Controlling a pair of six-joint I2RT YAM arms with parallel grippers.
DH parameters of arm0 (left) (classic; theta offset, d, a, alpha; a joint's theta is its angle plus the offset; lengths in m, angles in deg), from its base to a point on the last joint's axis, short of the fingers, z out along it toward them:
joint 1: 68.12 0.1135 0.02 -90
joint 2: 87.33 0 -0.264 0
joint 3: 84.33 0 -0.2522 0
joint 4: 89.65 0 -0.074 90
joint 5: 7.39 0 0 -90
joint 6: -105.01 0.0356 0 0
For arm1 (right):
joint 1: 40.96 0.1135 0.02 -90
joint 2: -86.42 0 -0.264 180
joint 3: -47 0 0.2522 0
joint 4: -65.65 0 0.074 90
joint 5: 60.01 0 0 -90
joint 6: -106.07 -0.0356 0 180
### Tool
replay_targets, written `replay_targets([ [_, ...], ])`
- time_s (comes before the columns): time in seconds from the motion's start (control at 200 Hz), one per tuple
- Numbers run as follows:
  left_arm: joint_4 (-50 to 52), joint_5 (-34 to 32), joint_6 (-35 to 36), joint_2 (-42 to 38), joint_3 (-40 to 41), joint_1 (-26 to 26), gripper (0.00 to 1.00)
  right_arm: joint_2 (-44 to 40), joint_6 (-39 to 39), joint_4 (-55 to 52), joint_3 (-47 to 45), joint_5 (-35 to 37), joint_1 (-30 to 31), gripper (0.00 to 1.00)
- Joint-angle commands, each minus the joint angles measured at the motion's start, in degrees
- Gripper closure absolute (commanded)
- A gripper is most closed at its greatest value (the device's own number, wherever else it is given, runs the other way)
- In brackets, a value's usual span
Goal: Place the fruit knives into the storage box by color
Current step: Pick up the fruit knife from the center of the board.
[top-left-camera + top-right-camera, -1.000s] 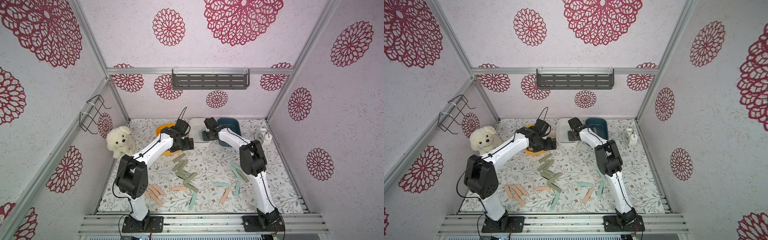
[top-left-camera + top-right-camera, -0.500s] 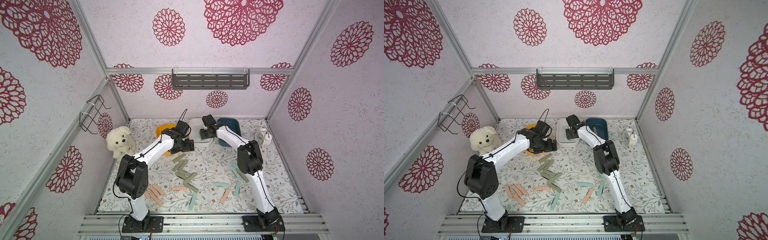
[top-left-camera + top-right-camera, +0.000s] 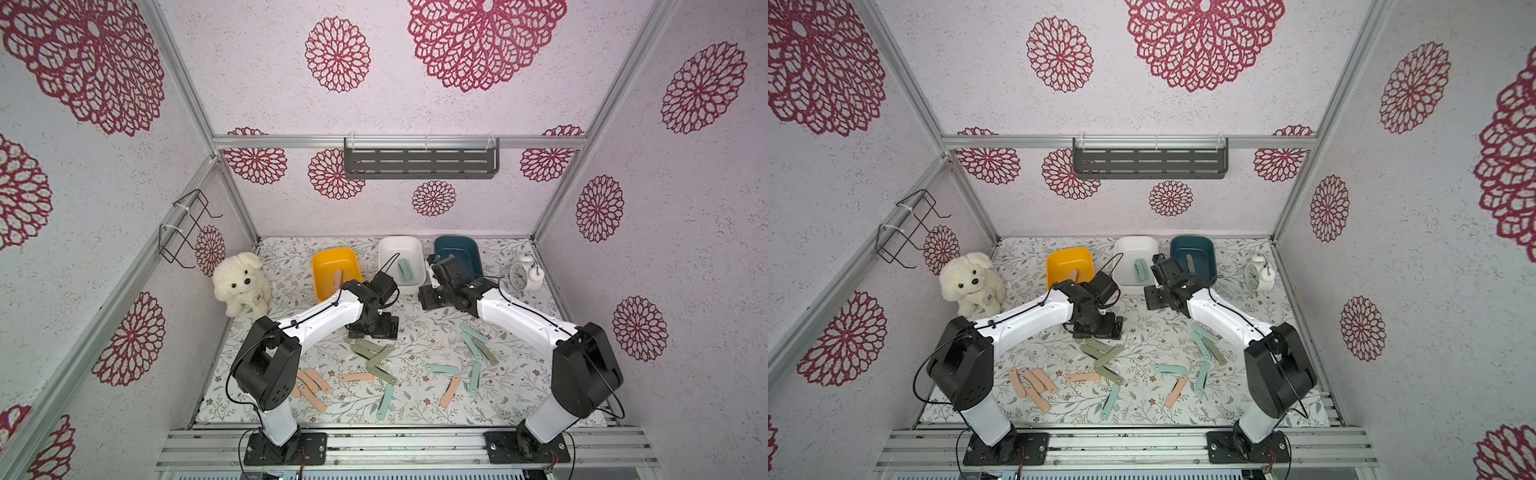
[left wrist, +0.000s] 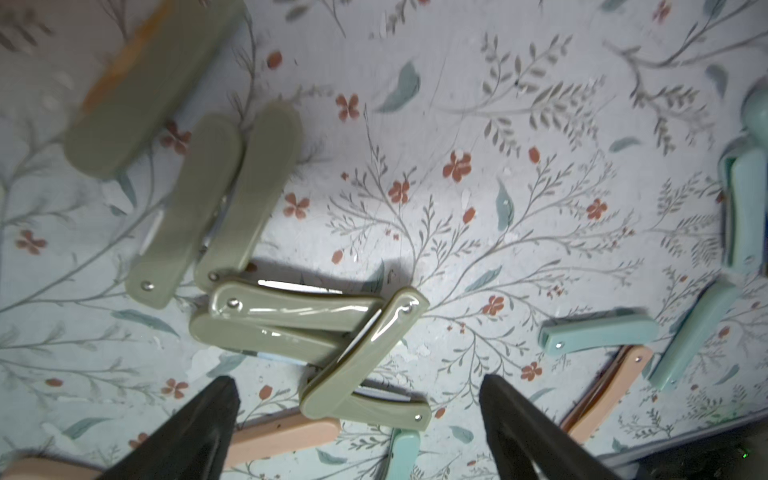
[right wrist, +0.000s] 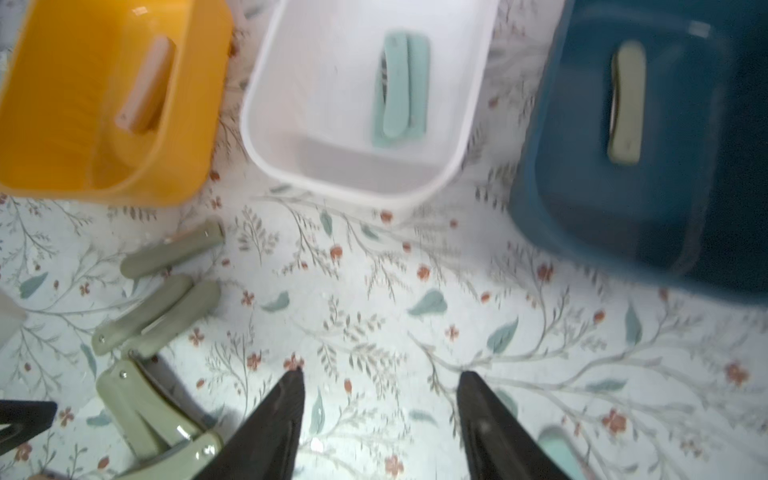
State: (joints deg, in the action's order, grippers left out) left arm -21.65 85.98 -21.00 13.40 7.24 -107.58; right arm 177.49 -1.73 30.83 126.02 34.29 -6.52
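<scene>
Floral tabletop [image 3: 419, 332], rosette-papered walls [image 3: 457, 104] — fruit knives [image 3: 376, 361] scattered, left end effector [image 4: 357, 379] released, right end effector [image 5: 381, 374] released.

**Pastel knives vs. very loud wallpaper**

Tablecloth [image 3: 424, 332]: off-white, grey-green sprigs, tiny red flowers. Walls [image 3: 457, 208]: pale pink with crimson lacy rosettes. At 12 o'clock, a yellow box [image 3: 326, 270], white box [image 3: 390, 257] and dark teal box [image 3: 461, 249]. Sage-green knives [image 3: 379, 355] mid-table, peach knives [image 3: 319, 381] at 8 o'clock, mint knives [image 3: 442, 368] at 4. Arms [image 3: 320, 320] are white with black joints. Plush dog [image 3: 241, 282] is cream, alarm clock [image 3: 523, 276] white, shelf [image 3: 419, 164] dark grey.
</scene>
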Motion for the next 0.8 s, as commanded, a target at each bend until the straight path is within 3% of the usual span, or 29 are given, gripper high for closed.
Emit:
replay_targets([
  [0.0, 1.3, 1.1, 2.0, -1.2, 1.2, -1.9, 0.09, -4.5, -1.8, 2.7, -6.5, -1.1, -0.2, 0.11],
  [0.055, 1.4, 1.0, 2.6, -0.3, 1.2, -2.3, 0.11, -6.2, -1.8, 3.1, -9.1, -1.0, -0.3, 0.01],
  [0.51, -1.1, 3.0, 5.1, 5.7, 1.5, -2.7, 0.26, -11.1, -1.8, 3.4, -14.6, -0.8, -1.9, 0.01],
  [0.795, -1.8, 2.9, 5.2, 7.1, 2.5, -2.9, 0.44, -10.9, -1.6, 3.6, -14.6, -1.1, -2.2, 0.01],
])
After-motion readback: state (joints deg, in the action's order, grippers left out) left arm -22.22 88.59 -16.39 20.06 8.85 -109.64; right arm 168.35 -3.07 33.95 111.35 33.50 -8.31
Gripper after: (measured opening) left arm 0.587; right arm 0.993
